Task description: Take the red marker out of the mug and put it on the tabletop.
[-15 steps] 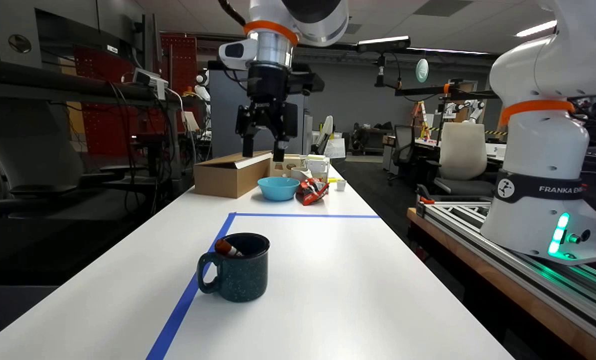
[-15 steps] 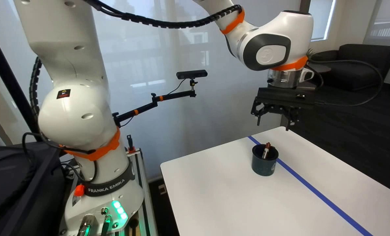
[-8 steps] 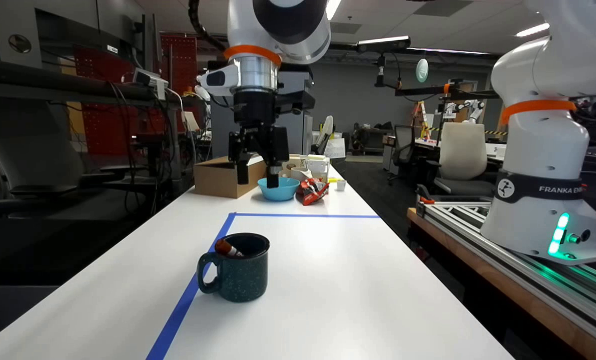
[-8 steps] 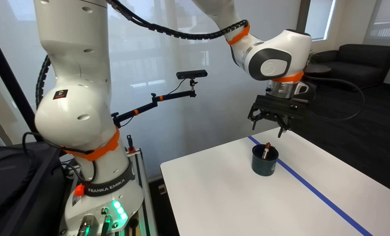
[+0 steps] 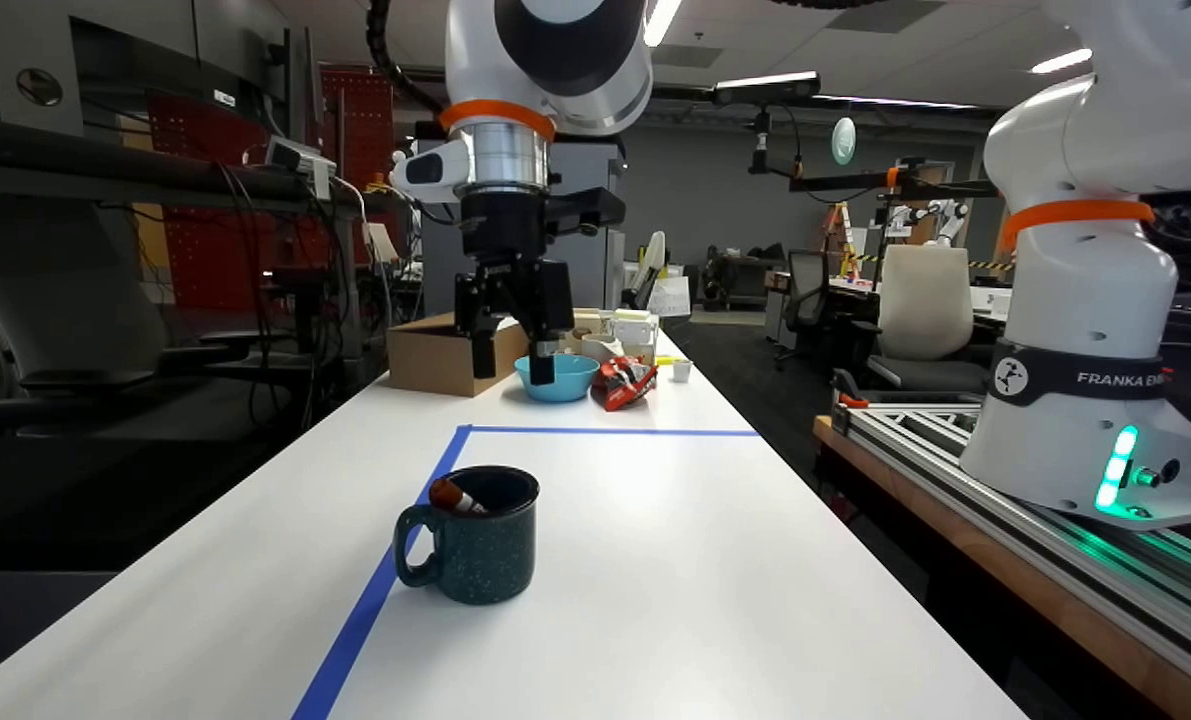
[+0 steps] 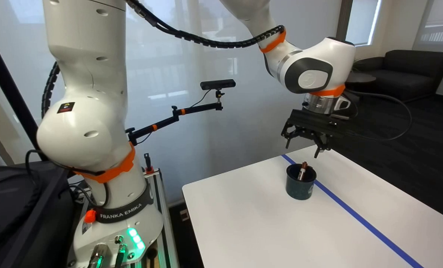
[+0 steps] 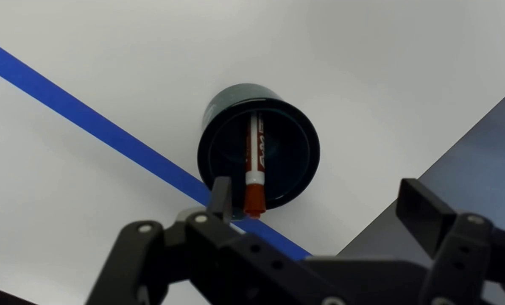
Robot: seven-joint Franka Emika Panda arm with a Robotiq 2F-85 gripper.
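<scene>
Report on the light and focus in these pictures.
Wrist view: the mug is dark inside, the nearby fingers look slightly soft; in an exterior view, a pale sheen lies on the tabletop; in both exterior views, green lights on the arm's base glow.

In an exterior view, the dark teal mug [image 5: 488, 555] stands upright on the white tabletop [image 5: 675, 560], its loop handle [image 5: 401, 550] seen against the blue tape line [image 5: 360, 625], and the red marker [image 5: 455, 497] leans inside it, cap end [image 5: 443, 493] uppermost, on the handle's side. The gripper [image 5: 512, 363] hangs higher, apart from the mug, its fingers [image 5: 483, 357] pointing down and spread, partly hiding the light blue bowl [image 5: 571, 384] and the cardboard box [image 5: 430, 360].
</scene>
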